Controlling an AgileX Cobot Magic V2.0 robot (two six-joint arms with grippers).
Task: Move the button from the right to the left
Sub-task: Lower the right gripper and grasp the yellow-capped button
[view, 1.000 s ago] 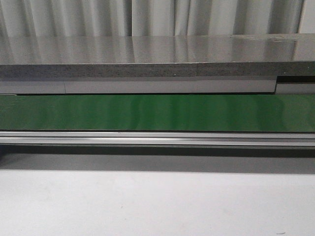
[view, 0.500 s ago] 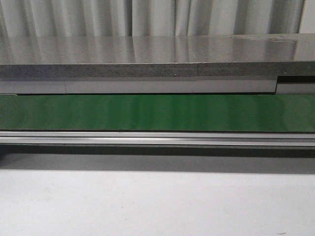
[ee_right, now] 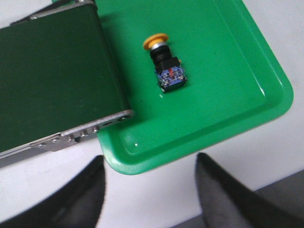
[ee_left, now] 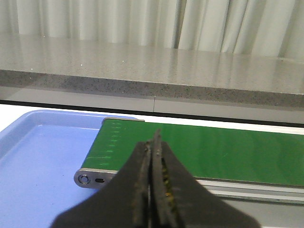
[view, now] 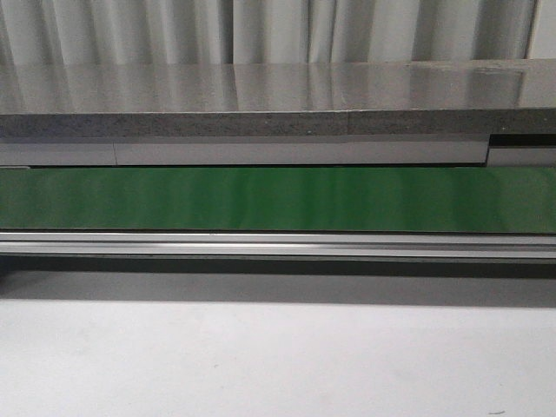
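Note:
The button (ee_right: 165, 63) lies on its side in a green tray (ee_right: 256, 95), its yellow-orange cap toward the tray's far side and its black body showing red and blue marks. My right gripper (ee_right: 149, 164) is open and empty, hanging above the white table just outside the tray's near rim, well apart from the button. My left gripper (ee_left: 154, 142) is shut with nothing between its fingers, above the left end of the green conveyor belt (ee_left: 228, 152). Neither gripper nor the button shows in the front view.
A light blue tray (ee_left: 38, 161) lies beside the belt's left end. The belt (view: 278, 198) runs across the front view, with a metal rail (view: 278, 245) before it and a grey stone counter (view: 278, 95) behind. The belt's right end (ee_right: 52, 80) overlaps the green tray.

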